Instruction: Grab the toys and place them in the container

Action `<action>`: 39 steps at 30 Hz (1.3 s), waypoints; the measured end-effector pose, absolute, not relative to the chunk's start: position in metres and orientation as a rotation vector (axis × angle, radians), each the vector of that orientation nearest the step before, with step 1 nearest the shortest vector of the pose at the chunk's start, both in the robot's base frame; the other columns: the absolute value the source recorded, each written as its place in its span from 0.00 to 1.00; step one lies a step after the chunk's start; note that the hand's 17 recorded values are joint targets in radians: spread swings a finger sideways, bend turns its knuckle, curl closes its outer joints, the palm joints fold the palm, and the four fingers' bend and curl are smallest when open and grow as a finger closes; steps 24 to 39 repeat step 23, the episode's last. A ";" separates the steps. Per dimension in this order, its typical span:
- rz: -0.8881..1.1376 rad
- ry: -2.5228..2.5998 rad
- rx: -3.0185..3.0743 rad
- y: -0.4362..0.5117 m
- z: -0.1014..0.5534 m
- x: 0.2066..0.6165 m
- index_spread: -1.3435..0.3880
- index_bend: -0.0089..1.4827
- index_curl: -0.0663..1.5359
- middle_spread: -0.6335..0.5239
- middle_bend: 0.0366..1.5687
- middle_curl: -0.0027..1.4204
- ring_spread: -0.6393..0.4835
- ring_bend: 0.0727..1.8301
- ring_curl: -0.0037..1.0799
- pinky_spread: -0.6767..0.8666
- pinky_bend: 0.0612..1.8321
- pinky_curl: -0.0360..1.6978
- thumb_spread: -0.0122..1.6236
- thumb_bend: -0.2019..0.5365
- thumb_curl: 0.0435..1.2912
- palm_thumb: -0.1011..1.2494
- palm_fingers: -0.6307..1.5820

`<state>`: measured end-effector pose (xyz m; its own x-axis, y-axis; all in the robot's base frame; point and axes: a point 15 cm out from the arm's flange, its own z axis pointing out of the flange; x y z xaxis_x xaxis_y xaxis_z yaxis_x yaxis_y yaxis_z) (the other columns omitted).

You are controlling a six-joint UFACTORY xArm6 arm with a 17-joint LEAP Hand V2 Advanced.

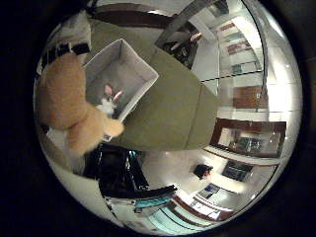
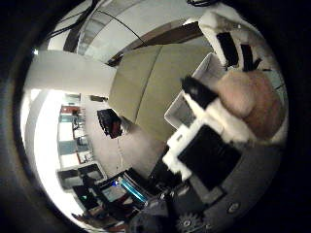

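Robot hand [image 2: 214, 121] with fingers curled around a tan plush toy [image 1: 64, 101], held above a white container [image 1: 136, 64] on an olive table [image 1: 173, 108]; a small bunny toy [image 1: 107, 101] lies inside.

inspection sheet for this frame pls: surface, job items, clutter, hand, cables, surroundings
Surface: olive-green table top, mostly bare.
Job's things: tan plush toy held close to the palm, by the rim of the white open fabric box; small white rabbit toy with pink ears already inside the box.
Clutter: nothing seen.
Hand: white and black hand, fingers curled round the plush toy.
Cables: nothing noted.
Surroundings: indoor room, glossy floor, furniture beyond the table.
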<state>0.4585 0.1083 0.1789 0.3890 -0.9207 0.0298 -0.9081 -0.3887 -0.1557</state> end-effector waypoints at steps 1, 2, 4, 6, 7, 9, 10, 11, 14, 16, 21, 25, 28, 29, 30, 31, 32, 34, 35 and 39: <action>-0.169 1.660 -2.526 0.108 0.177 0.457 0.53 0.38 0.52 0.34 0.62 0.47 0.34 0.55 0.55 0.28 0.52 0.38 0.68 0.24 0.37 0.59 0.40; -0.168 1.652 -2.534 0.108 0.175 0.455 0.53 0.36 0.51 0.35 0.59 0.46 0.36 0.52 0.53 0.32 0.51 0.37 0.69 0.24 0.36 0.58 0.37; -0.170 1.643 -2.539 0.107 0.175 0.455 0.53 0.33 0.46 0.37 0.53 0.43 0.39 0.49 0.49 0.42 0.49 0.35 0.69 0.24 0.34 0.57 0.34; -0.175 1.638 -2.538 0.107 0.175 0.456 0.53 0.30 0.43 0.39 0.48 0.40 0.44 0.45 0.46 0.51 0.48 0.34 0.69 0.24 0.32 0.57 0.32; -0.175 1.638 -2.537 0.107 0.175 0.456 0.53 0.28 0.41 0.41 0.45 0.39 0.46 0.43 0.45 0.54 0.48 0.33 0.69 0.24 0.31 0.56 0.31; -0.176 1.635 -2.537 0.107 0.177 0.457 0.53 0.27 0.39 0.44 0.39 0.35 0.51 0.39 0.41 0.59 0.48 0.32 0.69 0.24 0.30 0.56 0.30; -0.176 1.632 -2.539 0.107 0.177 0.457 0.54 0.27 0.37 0.46 0.35 0.33 0.55 0.36 0.39 0.62 0.47 0.31 0.69 0.24 0.30 0.55 0.30; -0.174 1.632 -2.539 0.106 0.177 0.457 0.54 0.26 0.36 0.48 0.32 0.32 0.57 0.34 0.37 0.64 0.46 0.30 0.69 0.24 0.29 0.55 0.30; -0.160 1.627 -2.547 0.104 0.176 0.455 0.54 0.23 0.33 0.49 0.28 0.29 0.61 0.31 0.33 0.66 0.43 0.27 0.69 0.24 0.28 0.54 0.33; -0.160 1.628 -2.546 0.103 0.176 0.455 0.54 0.22 0.32 0.50 0.26 0.28 0.62 0.30 0.31 0.68 0.42 0.25 0.69 0.24 0.28 0.54 0.34; -0.163 1.640 -2.539 0.093 0.177 0.457 0.54 0.18 0.30 0.51 0.22 0.26 0.63 0.26 0.27 0.70 0.39 0.20 0.68 0.24 0.27 0.54 0.37; -0.169 1.648 -2.533 0.085 0.179 0.458 0.54 0.17 0.29 0.51 0.21 0.26 0.63 0.25 0.26 0.70 0.38 0.19 0.68 0.24 0.27 0.54 0.38; -0.169 1.648 -2.533 0.085 0.179 0.458 0.54 0.17 0.29 0.51 0.21 0.26 0.63 0.25 0.26 0.70 0.38 0.19 0.68 0.24 0.27 0.54 0.38; -0.169 1.648 -2.533 0.085 0.179 0.458 0.54 0.17 0.29 0.51 0.21 0.26 0.63 0.25 0.26 0.70 0.38 0.19 0.68 0.24 0.27 0.54 0.38; -0.169 1.648 -2.533 0.085 0.179 0.458 0.54 0.17 0.29 0.51 0.21 0.26 0.63 0.25 0.26 0.70 0.38 0.19 0.68 0.24 0.27 0.54 0.38; -0.169 1.648 -2.533 0.085 0.179 0.458 0.54 0.17 0.29 0.51 0.21 0.26 0.63 0.25 0.26 0.70 0.38 0.19 0.68 0.24 0.27 0.54 0.38; -0.169 1.648 -2.533 0.085 0.179 0.458 0.54 0.17 0.29 0.51 0.21 0.26 0.63 0.25 0.26 0.70 0.38 0.19 0.68 0.24 0.27 0.54 0.38; -0.169 1.648 -2.533 0.085 0.179 0.458 0.54 0.17 0.29 0.51 0.21 0.26 0.63 0.25 0.26 0.70 0.38 0.19 0.68 0.24 0.27 0.54 0.38; -0.169 1.648 -2.533 0.085 0.179 0.458 0.54 0.17 0.29 0.51 0.21 0.26 0.63 0.25 0.26 0.70 0.38 0.19 0.68 0.24 0.27 0.54 0.38; -0.169 1.648 -2.533 0.085 0.179 0.458 0.54 0.17 0.29 0.51 0.21 0.26 0.63 0.25 0.26 0.70 0.38 0.19 0.68 0.24 0.27 0.54 0.38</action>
